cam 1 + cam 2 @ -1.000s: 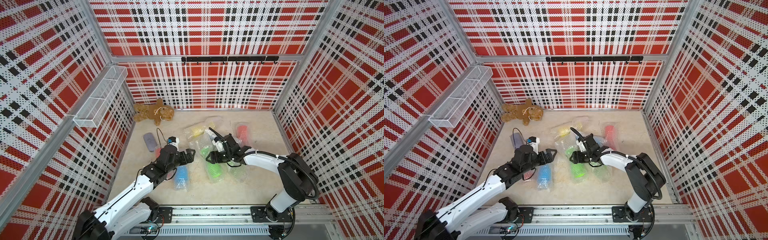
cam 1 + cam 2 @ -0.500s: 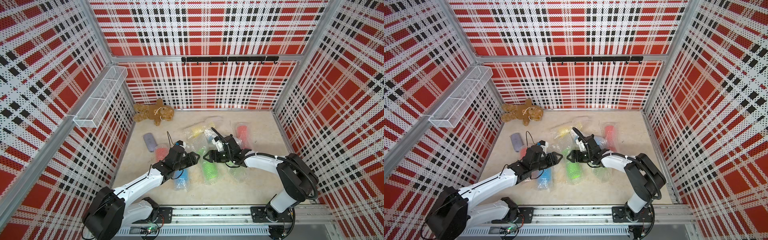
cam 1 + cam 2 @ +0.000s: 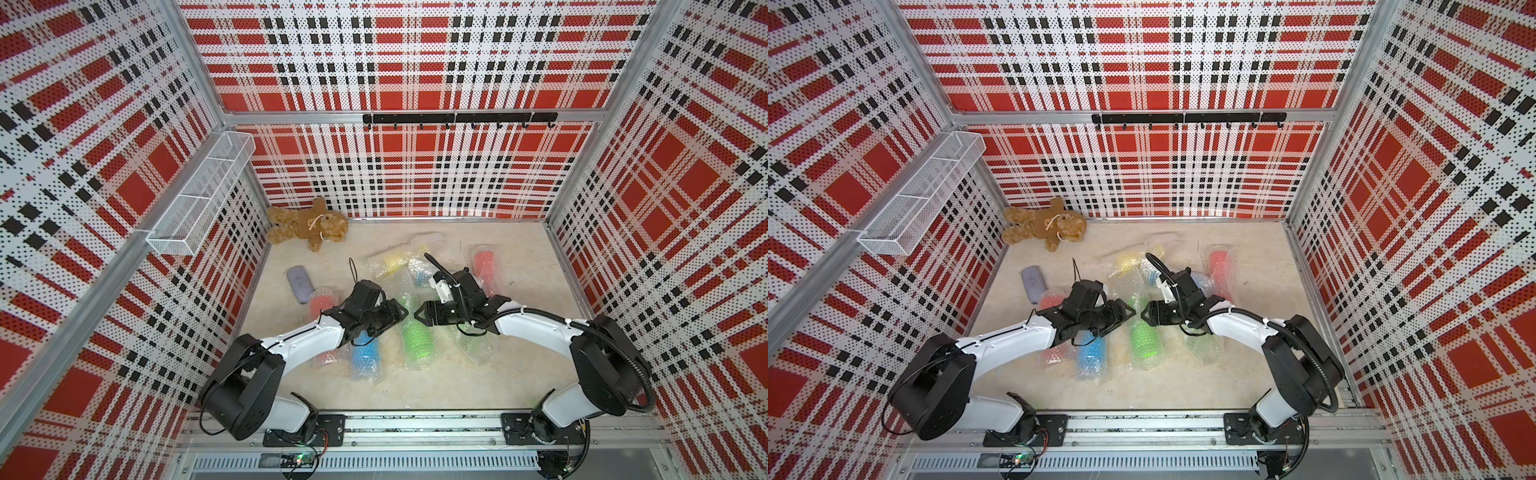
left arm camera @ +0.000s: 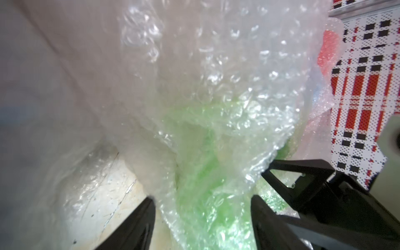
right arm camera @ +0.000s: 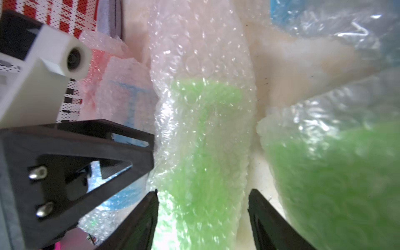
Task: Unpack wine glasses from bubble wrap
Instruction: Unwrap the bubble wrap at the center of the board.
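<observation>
Inside the red plaid enclosure, a pale tabletop (image 3: 519, 374) is strewn with wrapped goblets. At its middle, a green goblet (image 3: 415, 338) in bubble wrap (image 5: 201, 54) is straddled from opposite sides by the left gripper (image 4: 201, 216) and right gripper (image 5: 201, 207), jaws spread around the bundle; a firm grip cannot be confirmed. Light, slippery and yielding handling is expected; the loose film beyond the goblet is judged the best hold.

Teddy bear (image 3: 309, 224) behind wrapped glasses (image 3: 415, 336)

Red, black and white plaid walls (image 3: 395, 62), beige floor (image 3: 519, 257), white wire basket (image 3: 203, 195), black hook rail (image 3: 457, 118)
</observation>
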{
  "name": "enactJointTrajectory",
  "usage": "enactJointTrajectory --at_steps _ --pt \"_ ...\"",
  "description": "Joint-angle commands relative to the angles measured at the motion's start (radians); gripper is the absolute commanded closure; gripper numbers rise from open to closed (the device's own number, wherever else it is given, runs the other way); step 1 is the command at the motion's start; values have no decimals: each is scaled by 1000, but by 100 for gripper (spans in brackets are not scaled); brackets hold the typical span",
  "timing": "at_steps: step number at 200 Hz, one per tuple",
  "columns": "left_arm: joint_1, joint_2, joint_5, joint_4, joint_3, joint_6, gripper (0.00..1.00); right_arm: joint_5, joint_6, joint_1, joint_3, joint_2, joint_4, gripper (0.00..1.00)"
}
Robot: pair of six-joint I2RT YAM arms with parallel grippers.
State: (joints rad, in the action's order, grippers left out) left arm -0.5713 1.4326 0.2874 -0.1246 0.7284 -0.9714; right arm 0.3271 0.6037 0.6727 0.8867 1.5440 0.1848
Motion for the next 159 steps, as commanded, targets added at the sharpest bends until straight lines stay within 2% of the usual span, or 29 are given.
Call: enactJointTrajectory --at_steps 1,36,70,124,159 --pt "4 24 -35 -139 50 10 31 -71 -80 40 49 -46 113 30" --pt "13 19 -28 -136 43 -9 33 -88 -102 102 85 -27 153 26" --pt "-9 21 -23 -129 49 -37 32 -83 -112 117 99 10 158 26" --pt "-7 32 -24 -116 -3 -51 31 -111 -124 118 65 8 162 35" --pt "25 56 -37 -122 1 -27 32 -115 -135 117 48 14 160 39"
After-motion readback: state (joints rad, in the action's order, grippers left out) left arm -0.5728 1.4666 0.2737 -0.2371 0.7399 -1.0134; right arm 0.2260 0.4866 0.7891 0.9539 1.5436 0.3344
